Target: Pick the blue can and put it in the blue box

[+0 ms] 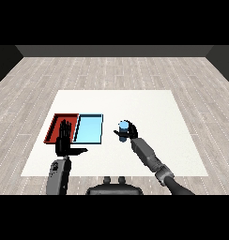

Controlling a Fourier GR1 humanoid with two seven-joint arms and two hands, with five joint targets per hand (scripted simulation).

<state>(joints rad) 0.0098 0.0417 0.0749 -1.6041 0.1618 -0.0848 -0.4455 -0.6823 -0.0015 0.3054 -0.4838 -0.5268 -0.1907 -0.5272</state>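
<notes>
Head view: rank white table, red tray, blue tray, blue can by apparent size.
1. White table, largest by far.
2-3. Blue tray and red tray: look about alike; the left hand covers part of the red one, so no ranking.
4. Blue can, smallest, in the right hand.

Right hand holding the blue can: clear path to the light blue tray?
Probably yes. The right hand curls round the blue can just right of the light blue tray; nothing lies between them.
</notes>
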